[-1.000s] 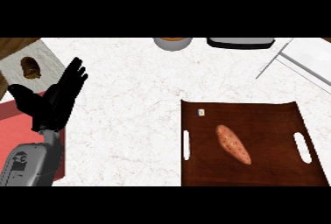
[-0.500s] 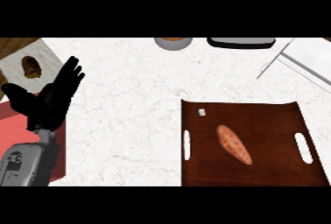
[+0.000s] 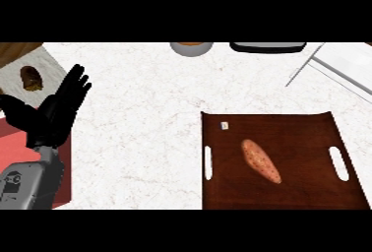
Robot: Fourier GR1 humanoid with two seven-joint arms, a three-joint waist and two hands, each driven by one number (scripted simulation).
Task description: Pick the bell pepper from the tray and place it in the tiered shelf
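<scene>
At the counter's left edge: left hand [image 3: 56, 110] raised, fingers straight and close together, holding nothing.

Grey forearm [image 3: 29, 179] entering from lower left, over a red mat [image 3: 16, 150]. Well apart to the right, dark brown tray [image 3: 291, 133] with slot handles on both sides; at its middle, an elongated orange-brown speckled item [image 3: 261, 161], lying tilted, not resembling a bell pepper. Small white tag [image 3: 224, 126] near the tray's upper left corner. Far edge: grey bowl [image 3: 192, 48], dark appliance [image 3: 269, 47]. Right hand not seen.
</scene>
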